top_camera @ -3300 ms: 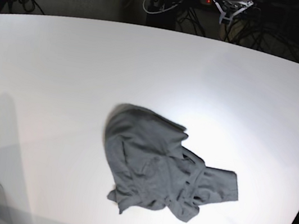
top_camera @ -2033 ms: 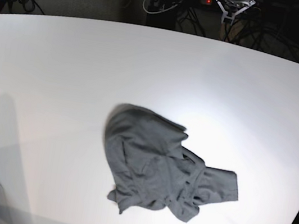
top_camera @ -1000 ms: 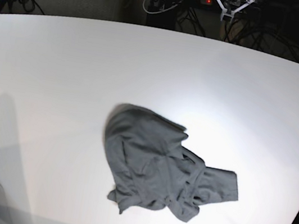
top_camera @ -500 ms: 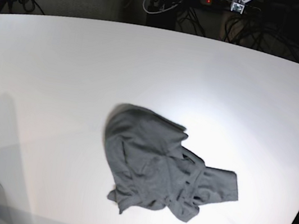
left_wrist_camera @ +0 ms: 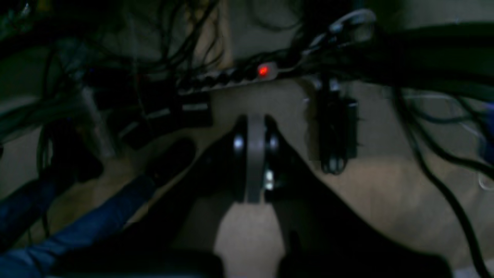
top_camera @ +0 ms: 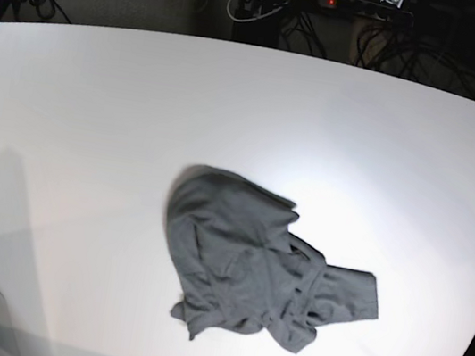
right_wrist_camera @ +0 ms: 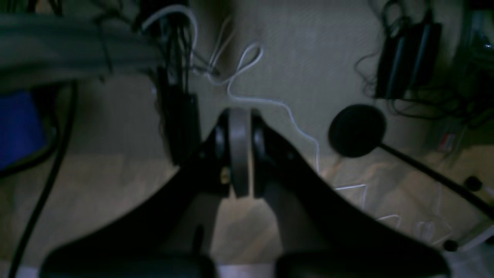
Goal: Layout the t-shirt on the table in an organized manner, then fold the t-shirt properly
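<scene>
One garment: t-shirt (top_camera: 259, 272) is left crumpled on table (top_camera: 93, 119).
Grippers: left gripper (left_wrist_camera: 254, 162) and right gripper (right_wrist_camera: 239, 154) are pressed together, empty.
Risk: several layers may be pinched together.

The t-shirt (top_camera: 258, 267) lies crumpled on the table (top_camera: 93, 119), toward its near edge.

Dark charcoal-grey t-shirt (top_camera: 258, 264) lies crumpled in a bunched heap — unfolded, one sleeve poking right — slightly below centre of the big white desk (top_camera: 93, 119).
</scene>
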You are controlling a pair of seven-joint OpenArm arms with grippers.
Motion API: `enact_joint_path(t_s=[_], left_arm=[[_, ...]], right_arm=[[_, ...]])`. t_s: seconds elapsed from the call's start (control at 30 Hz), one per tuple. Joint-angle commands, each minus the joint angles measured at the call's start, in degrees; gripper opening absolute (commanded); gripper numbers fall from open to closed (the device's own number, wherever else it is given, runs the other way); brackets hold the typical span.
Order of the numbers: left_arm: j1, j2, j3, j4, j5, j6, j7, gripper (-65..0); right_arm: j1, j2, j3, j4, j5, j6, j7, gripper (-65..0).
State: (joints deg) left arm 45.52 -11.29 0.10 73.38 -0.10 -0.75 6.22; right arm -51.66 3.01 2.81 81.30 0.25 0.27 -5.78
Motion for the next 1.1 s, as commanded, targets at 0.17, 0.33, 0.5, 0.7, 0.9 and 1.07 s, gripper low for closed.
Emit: enact_joint_path(t_s=[0.17,0.33,0.5,0.7,0.9,1.07], left_arm=[[7.71,0.17,-4.98,14.48,-0.91,0.18,2.88,-64.7],[7.36,-1.15,-8.49,23.54,-11.20,0.09,10.35,-64.7],[4.99,-3.17,-8.41,27.85,-13.57,0.09,17.39,-64.7],[5.78,-3.08,-10.60,34.09,-14.01,0.09,17.39,-64.7],[3.85,-3.08,-11.40,37.52,-14.10,0.09,17.56,-64.7],[1.12,-3.08,-12.80,37.25,-14.10,0.09,17.56,-64.7]], right_arm=[[-6.67,0.29,3.30,13.16,0.06,0.03,0.99,-65.0],[-3.95,1.35,6.03,17.47,0.06,0.12,0.99,-65.0],[-0.96,4.34,6.38,22.92,0.14,3.81,-4.81,-65.0],[1.77,4.25,7.96,33.74,5.16,7.95,-16.15,-65.0],[8.01,4.60,7.87,34.70,5.33,10.58,-22.31,-65.0],[13.29,4.34,7.61,34.88,5.16,12.43,-24.77,-65.0]])
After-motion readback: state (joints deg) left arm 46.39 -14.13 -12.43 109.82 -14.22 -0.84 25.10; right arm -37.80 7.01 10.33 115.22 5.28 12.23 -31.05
